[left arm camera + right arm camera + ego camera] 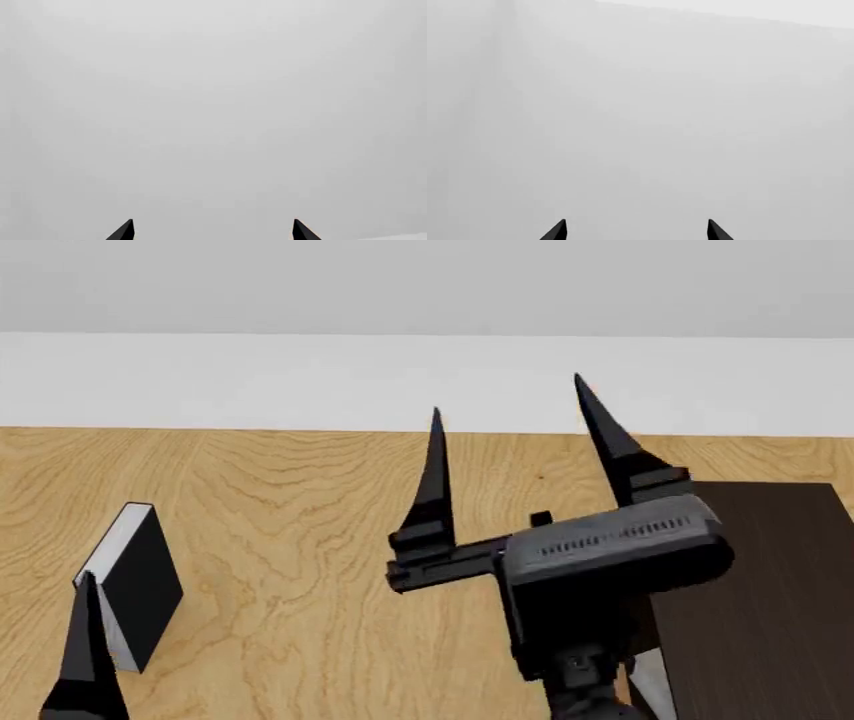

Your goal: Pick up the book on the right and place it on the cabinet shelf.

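The dark brown cabinet shelf (767,590) fills the right of the head view as a flat board on the wooden floor. My right gripper (507,395) is raised in front of it, fingers pointing up, open and empty; its wrist view shows only the two tips of the right gripper (635,230) against a blank pale surface. A thin light-grey sliver (649,680) shows between my right arm and the cabinet; I cannot tell whether it is the book. My left gripper (213,230) is open and empty, and one of its fingers (87,640) shows low at the left.
A black-covered book with white pages (134,575) stands upright on the wooden floor (307,530) just beyond my left finger. A white wall (400,380) runs across the back.
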Tool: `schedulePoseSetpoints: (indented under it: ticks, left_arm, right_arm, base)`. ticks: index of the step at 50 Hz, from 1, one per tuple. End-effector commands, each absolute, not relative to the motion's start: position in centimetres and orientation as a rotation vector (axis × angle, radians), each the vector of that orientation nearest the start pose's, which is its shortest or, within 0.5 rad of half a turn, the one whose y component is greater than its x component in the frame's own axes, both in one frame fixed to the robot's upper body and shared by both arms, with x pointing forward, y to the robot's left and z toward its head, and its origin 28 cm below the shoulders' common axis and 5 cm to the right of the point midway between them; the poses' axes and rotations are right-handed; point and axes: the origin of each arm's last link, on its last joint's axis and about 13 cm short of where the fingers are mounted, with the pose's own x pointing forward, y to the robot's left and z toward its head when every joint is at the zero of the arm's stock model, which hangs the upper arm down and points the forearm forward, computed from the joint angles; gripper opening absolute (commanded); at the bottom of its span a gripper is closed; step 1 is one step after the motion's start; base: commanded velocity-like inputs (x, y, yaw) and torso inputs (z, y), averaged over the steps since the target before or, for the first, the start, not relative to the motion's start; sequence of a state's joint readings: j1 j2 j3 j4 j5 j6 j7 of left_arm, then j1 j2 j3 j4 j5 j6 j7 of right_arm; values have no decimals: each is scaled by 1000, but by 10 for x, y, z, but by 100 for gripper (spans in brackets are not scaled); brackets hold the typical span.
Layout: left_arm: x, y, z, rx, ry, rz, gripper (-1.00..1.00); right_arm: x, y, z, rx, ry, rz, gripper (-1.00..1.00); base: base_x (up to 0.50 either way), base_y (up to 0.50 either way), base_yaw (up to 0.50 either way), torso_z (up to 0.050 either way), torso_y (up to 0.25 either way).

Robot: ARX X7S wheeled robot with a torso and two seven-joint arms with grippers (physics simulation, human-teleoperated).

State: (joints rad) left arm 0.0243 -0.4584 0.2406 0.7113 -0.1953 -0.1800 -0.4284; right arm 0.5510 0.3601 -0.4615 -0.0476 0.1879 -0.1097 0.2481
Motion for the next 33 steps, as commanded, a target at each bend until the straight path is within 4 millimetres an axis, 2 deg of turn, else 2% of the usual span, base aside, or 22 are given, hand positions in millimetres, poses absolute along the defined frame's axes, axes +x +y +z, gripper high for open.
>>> schedulePoseSetpoints:
  ticks: [1,2,3,5,7,10,16,22,33]
  left_arm:
    - [181,224,174,161,-635,86,100]
    - [178,227,185,180,-698,119,100]
    - [176,229,192,186,-741,138,100]
    - [168,234,214,215,-864,198,100]
    - [158,241,232,254,-1014,293,100]
    - [146,249,241,323,-1228,446,100]
    - [121,251,249,506,-1502,782,100]
    - [113,255,245,527,-1545,927,100]
    - [113,258,247,514,-1549,956,100]
  right_arm:
    - [188,-101,249,-349,-1085,19,100]
    - [174,-103,258,-401,-1159,-28,100]
    - [171,-105,260,-424,-1193,-58,100]
    - [155,-120,270,-531,-1358,-282,100]
    - [150,-115,268,-516,-1319,-228,100]
    - [141,-128,264,-539,-1366,-351,100]
    - [124,-148,258,-643,-1410,-626,100]
    - [116,-159,250,-618,-1389,-696,100]
    - [113,-161,247,-612,-1384,-711,100]
  base:
    - [0,0,0,0,0]
    - [0,0,0,0,0]
    - [0,0,0,0,0]
    - [0,0,0,0,0]
    - [0,0,0,0,0]
    - [0,0,0,0,0]
    - [0,0,0,0,0]
    - [0,0,0,0,0]
    - [0,0,0,0,0]
